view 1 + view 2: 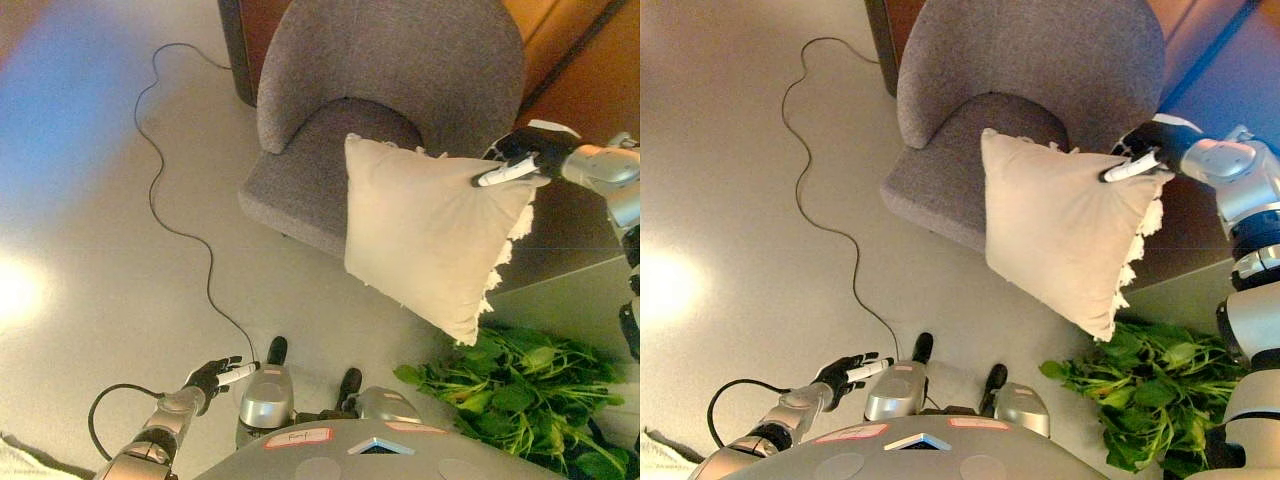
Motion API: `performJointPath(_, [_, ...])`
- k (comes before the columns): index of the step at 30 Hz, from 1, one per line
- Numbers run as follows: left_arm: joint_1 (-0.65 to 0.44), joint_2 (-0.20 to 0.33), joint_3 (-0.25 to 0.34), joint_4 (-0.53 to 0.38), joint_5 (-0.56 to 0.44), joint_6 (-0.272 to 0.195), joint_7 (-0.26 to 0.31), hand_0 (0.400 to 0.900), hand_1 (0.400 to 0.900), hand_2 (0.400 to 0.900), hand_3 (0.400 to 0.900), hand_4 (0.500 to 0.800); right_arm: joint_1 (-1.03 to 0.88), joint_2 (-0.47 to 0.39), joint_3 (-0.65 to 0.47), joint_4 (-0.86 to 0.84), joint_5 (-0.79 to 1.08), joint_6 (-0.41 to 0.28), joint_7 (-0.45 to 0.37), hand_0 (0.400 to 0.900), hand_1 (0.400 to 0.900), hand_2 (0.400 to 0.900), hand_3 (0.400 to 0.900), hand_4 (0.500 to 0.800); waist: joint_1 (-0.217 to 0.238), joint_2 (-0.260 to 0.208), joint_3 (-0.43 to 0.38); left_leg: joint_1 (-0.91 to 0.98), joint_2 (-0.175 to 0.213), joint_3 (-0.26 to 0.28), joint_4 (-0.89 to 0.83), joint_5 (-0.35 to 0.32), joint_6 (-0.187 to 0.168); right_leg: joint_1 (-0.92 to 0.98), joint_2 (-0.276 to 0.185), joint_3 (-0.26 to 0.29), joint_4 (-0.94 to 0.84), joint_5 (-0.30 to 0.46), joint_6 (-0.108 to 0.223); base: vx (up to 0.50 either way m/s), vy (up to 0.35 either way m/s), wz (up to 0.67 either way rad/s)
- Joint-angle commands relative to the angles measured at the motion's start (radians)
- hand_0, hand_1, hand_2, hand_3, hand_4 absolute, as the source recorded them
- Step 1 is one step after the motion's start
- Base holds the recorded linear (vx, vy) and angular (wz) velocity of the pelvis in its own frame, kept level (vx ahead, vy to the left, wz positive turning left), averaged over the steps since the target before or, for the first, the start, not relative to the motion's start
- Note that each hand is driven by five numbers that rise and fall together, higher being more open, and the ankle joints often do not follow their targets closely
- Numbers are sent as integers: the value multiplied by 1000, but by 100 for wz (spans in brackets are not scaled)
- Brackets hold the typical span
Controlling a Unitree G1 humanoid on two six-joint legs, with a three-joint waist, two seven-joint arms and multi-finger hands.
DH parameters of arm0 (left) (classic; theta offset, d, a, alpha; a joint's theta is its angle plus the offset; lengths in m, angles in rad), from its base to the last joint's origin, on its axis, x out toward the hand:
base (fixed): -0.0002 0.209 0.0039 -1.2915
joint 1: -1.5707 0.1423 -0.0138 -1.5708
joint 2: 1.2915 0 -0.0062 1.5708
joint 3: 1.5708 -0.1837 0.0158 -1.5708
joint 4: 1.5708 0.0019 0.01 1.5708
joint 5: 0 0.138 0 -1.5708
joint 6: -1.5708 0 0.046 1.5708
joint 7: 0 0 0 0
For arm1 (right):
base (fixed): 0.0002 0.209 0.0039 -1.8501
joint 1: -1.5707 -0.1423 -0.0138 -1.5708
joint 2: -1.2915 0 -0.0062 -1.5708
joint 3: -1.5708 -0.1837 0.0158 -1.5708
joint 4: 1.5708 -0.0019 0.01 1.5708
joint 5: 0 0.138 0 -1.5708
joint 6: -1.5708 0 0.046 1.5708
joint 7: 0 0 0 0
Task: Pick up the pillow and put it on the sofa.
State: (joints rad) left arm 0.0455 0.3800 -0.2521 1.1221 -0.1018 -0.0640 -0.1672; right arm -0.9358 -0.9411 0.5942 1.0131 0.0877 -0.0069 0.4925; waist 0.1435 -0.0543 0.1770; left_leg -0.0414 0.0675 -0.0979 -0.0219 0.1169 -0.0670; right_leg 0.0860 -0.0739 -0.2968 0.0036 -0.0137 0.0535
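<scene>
A cream pillow (425, 230) with a fringed edge hangs in the air in front of the grey armchair-style sofa (390, 70). Its left corner is over the seat (310, 180); its lower corner hangs past the seat's front edge. My right hand (520, 158) is shut on the pillow's upper right corner and holds it up. My left hand (215, 375) hangs low at the lower left, fingers relaxed and empty, well away from the pillow. In the right eye view the pillow (1060, 230) and right hand (1145, 152) show the same.
A green leafy plant (520, 395) sits on the floor at the lower right, under the pillow's lower corner. A thin grey cable (155, 200) snakes across the pale floor left of the sofa. Dark wooden furniture (235, 50) stands behind the sofa.
</scene>
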Motion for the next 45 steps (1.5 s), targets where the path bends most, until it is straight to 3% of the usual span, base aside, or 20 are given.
performJointPath(1, [49,34,-50,-2,74,-11,12,900,900,900,900,800,-338,-127,3,22,98,-24,-51,400,400,400,400,500,61,-44,-61,44,18,78,103,-198,-17,-54,-57,15,46,-16,37,93,-64,15])
performJointPath(10, [104,35,-55,-16,63,-51,11,900,900,900,900,800,-519,-175,114,117,64,-23,-46,400,400,400,400,500,90,10,-50,-2,64,56,108,-110,-69,-46,-48,-37,63,-56,3,78,-56,21])
performJointPath(16, [131,40,-35,-33,68,-42,5,900,900,900,900,800,-636,-183,208,142,22,-11,-44,400,400,400,400,500,99,15,-57,4,82,45,101,-71,-83,-34,-41,-49,68,-73,-8,92,-37,13])
performJointPath(18, [144,35,-33,-27,69,-44,8,900,900,900,900,800,-670,-178,233,165,-6,34,-107,400,400,400,400,500,104,15,-65,3,88,35,106,-46,-87,-24,-35,-49,63,-76,-11,141,-24,7])
performJointPath(19, [147,33,-33,-23,60,-45,10,900,900,900,900,800,-690,-175,246,179,-48,67,-168,455,455,455,455,533,107,17,-66,2,92,31,112,-36,-90,-19,-33,-47,62,-80,-13,99,-12,2])
performJointPath(20, [150,30,-27,-22,60,-44,9,900,900,900,900,800,-694,-172,245,186,-69,80,-172,900,900,900,900,800,107,19,-67,-1,94,29,116,-32,-92,-18,-32,-48,62,-83,-14,83,-1,0])
performJointPath(30, [147,11,-24,0,69,-38,4,900,900,900,900,800,-705,-138,283,199,-98,139,-151,900,900,900,900,800,112,21,-68,-16,107,15,140,8,-98,-6,-21,-39,60,-98,-26,59,6,-3])
performJointPath(39, [143,16,-28,19,62,-33,-9,900,900,900,900,800,-709,-145,306,198,-105,132,-139,900,900,900,900,800,106,18,-73,-15,99,12,151,1,-98,7,-23,-31,58,-104,-28,36,19,-9])
performJointPath(45, [136,11,-31,27,66,-21,-14,900,900,900,900,800,-685,-155,300,209,-123,170,-132,900,900,900,900,800,98,16,-82,-7,82,14,140,-19,-95,13,-33,-26,45,-96,-22,8,43,1])
